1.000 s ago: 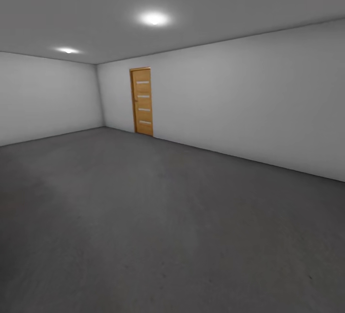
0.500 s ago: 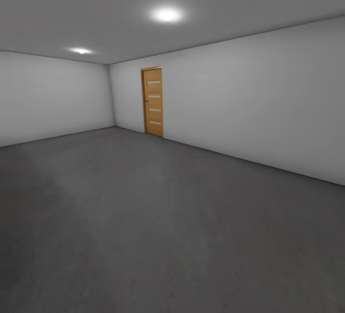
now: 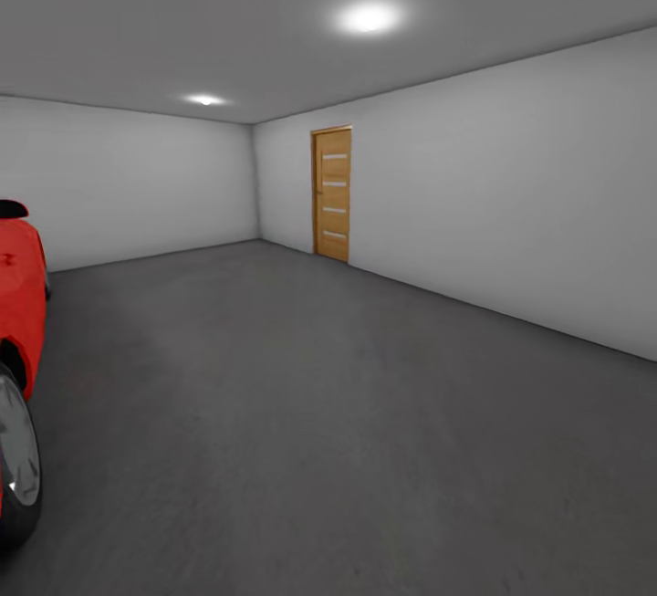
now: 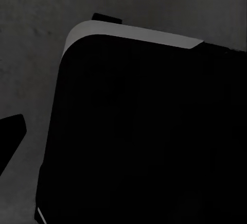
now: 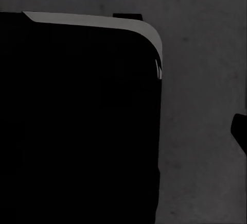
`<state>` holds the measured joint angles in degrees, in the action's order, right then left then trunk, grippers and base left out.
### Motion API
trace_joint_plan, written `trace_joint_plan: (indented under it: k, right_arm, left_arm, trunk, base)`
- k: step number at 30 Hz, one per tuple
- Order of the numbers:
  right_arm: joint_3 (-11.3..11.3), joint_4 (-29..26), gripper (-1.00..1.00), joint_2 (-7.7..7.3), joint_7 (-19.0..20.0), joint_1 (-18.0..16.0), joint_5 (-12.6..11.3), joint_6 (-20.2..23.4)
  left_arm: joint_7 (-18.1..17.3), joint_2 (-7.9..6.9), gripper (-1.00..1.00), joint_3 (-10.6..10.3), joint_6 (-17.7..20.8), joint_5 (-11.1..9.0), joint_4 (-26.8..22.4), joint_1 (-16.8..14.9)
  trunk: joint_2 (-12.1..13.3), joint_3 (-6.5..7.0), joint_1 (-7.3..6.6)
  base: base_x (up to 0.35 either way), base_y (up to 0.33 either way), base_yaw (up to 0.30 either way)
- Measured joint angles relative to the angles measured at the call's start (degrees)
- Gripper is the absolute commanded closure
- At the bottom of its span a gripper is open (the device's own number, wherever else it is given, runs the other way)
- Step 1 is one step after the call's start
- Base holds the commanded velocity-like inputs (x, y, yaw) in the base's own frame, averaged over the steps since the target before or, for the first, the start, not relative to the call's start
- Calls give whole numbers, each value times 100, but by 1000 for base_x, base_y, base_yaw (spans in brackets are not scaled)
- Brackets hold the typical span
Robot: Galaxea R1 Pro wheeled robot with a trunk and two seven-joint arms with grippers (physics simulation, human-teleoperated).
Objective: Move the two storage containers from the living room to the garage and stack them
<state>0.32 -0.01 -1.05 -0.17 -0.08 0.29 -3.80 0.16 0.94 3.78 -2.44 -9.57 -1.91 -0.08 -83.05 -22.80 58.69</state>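
The head view looks across the garage. At its left edge stands a red car (image 3: 18, 304) with a dark wheel (image 3: 16, 468) on the grey floor (image 3: 347, 432). Further right, a wooden door (image 3: 332, 193) is set in the white wall (image 3: 511, 203), near the room's far corner. Two ceiling lights (image 3: 369, 18) glow overhead. Both wrist views show a black rounded body (image 4: 144, 131) above the concrete; whether either gripper's fingers are open or closed cannot be told. No container is in sight.
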Motion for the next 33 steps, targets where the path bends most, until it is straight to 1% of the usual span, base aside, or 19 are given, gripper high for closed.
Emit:
trace_joint_plan:
  k: [13,24,33]
  right_arm:
    - [0,0,-100,0,-1,0,-2,1]
    - [5,0,-100,-22,1,0,1,6]
    - [8,0,-100,-10,1,0,3,9]
  left_arm:
    - [0,0,-100,0,0,0,0,0]
    - [0,0,-100,0,2,0,-1,0]
    - [0,0,-100,0,10,1,-1,0]
  trunk:
    - [0,0,0]
    - [0,0,0]
    - [0,0,0]
  base:
    - [324,0,273]
    - [324,0,5]
    - [324,0,0]
